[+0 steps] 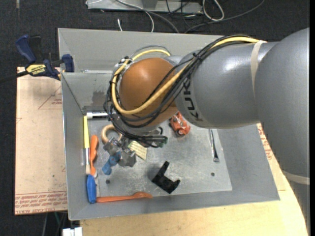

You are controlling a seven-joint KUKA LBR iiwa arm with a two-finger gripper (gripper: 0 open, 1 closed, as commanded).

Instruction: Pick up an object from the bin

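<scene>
KUKA-lettered arm (221, 92) hangs its pincer (120, 151) above a blue piece (108, 166); whether spread or pressed, I cannot tell.

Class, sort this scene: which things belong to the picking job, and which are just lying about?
Job: gripper; small blue piece nearest it, on the bin floor's left; grey bin.
Lying about: black bracket; long orange tool; red-orange toy car; metal rod; yellow stick.
</scene>
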